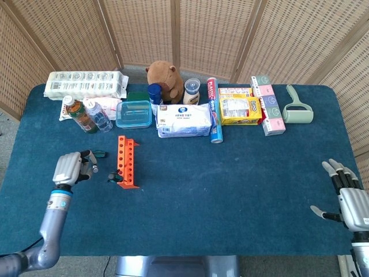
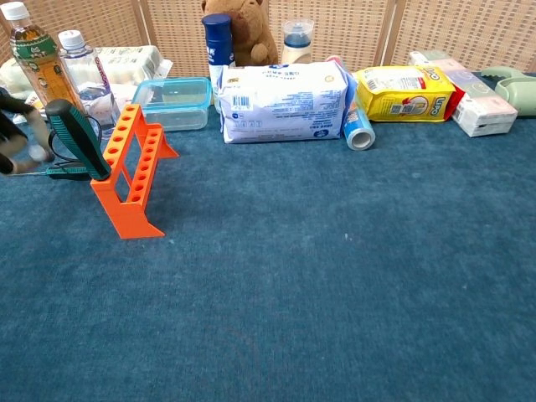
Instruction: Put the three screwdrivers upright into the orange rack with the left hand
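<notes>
The orange rack (image 1: 127, 161) (image 2: 134, 167) stands on the blue table left of the middle. One screwdriver with a dark green handle (image 1: 114, 179) (image 2: 77, 138) is stuck in the rack's near end and leans to the left. A second, thin screwdriver with a teal handle (image 1: 100, 154) (image 2: 67, 172) lies flat on the cloth left of the rack. My left hand (image 1: 72, 168) (image 2: 12, 138) hovers at that screwdriver's shaft end with fingers nearly closed, and it hides the shaft. My right hand (image 1: 346, 196) hovers open at the table's right edge. The third screwdriver is in my left hand.
Two bottles (image 1: 83, 114) and a clear plastic box (image 1: 134, 113) stand just behind the rack. Further back are an egg carton (image 1: 86, 83), a wipes pack (image 1: 184, 120), a plush toy (image 1: 164, 78) and boxes (image 1: 239, 109).
</notes>
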`<action>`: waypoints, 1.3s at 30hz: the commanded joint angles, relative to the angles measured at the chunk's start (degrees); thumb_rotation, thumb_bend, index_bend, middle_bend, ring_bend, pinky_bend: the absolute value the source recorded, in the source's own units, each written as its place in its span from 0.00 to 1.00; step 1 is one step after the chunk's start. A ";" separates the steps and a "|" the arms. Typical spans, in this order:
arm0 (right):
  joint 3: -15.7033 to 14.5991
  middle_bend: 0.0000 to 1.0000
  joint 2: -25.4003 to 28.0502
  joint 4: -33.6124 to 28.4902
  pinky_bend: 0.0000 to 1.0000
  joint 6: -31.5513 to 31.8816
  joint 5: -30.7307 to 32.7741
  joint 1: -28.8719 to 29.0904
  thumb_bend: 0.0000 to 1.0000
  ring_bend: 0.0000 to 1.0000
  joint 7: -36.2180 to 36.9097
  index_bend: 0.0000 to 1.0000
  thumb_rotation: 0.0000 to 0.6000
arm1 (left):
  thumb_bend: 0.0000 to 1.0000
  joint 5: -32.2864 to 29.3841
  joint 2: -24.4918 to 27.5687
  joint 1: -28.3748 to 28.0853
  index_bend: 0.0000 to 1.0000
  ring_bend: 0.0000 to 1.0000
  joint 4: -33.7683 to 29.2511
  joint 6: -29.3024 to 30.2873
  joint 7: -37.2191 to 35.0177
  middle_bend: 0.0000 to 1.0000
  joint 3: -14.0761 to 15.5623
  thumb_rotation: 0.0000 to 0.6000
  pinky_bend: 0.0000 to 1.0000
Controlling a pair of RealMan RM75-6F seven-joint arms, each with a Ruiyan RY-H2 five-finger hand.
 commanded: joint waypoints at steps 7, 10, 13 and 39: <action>-0.30 0.03 -0.65 -0.22 0.02 -0.60 -0.27 0.38 0.02 0.00 -1.97 0.00 1.00 | 0.38 8.99 15.58 5.51 0.63 1.00 -12.85 -1.49 -19.97 0.89 -1.26 1.00 0.98; -0.39 0.03 -0.90 -0.41 0.02 -0.65 -0.34 0.43 0.02 0.00 -2.79 0.00 1.00 | 0.38 11.36 18.36 6.76 0.63 1.00 -14.18 -1.68 -25.11 0.89 -0.58 1.00 0.98; -0.43 0.03 -1.16 -0.52 0.02 -0.89 -0.23 0.56 0.02 0.00 -3.52 0.00 1.00 | 0.38 13.35 21.09 7.58 0.63 1.00 -14.76 -2.63 -30.50 0.88 0.10 1.00 0.98; -0.60 0.03 -1.68 -0.87 0.02 -1.54 0.24 0.90 0.02 0.00 -5.40 0.00 1.00 | 0.38 10.44 34.49 1.09 0.63 1.00 -21.56 -22.51 -72.53 0.89 -3.47 1.00 0.98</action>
